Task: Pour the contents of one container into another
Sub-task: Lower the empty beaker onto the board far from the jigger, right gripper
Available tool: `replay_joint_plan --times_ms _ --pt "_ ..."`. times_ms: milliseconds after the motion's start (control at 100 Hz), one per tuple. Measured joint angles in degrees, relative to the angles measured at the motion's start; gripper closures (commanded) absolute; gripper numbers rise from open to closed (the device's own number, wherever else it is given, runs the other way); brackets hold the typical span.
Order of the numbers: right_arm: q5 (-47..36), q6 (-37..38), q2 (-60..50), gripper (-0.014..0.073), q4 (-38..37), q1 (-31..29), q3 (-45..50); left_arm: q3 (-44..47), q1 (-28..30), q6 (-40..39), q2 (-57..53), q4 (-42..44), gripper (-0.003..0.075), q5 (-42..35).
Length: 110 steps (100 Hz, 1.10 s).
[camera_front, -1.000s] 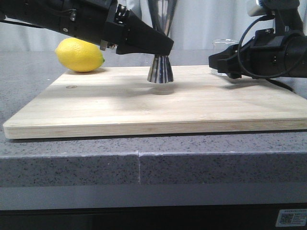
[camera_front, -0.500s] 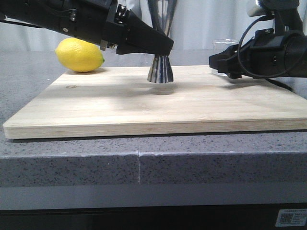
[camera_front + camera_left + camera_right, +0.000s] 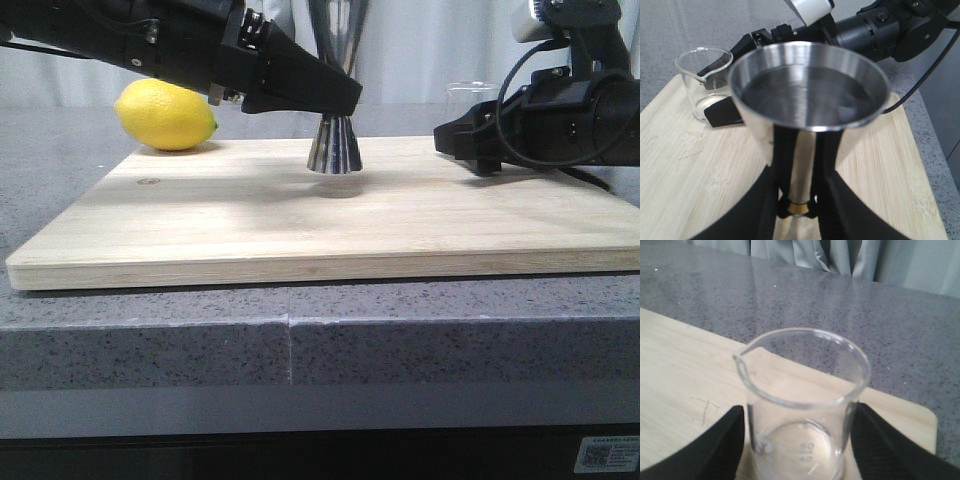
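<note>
Beaker [image 3: 805, 410], one clear glass cylinder with a pour lip, stands on the wooden board [image 3: 300, 215], right gripper [image 3: 797, 442] fingers flanking it. Left gripper [image 3: 799, 200] clamps one shiny steel jigger [image 3: 807, 105] at its gold-banded waist. One yellow lemon [image 3: 166, 115] sits behind.

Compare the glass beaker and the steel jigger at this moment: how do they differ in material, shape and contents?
The beaker is clear glass, so the board shows through it; the jigger is opaque mirror-bright steel. The beaker is a straight cylinder with a pour lip; the jigger is a double cone pinched at a gold waist. The beaker looks empty; the jigger's upper cup seems to hold liquid. Both stand upright, each between a gripper's fingers.
</note>
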Motion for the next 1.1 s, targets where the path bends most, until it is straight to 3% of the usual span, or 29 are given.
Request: replay_joint_plan --times_ms 1100 --pt "3.85 1.05 -2.69 0.0161 -0.12 0.00 0.00 0.00 0.00 -0.10 0.00 0.00 0.0627 0.00"
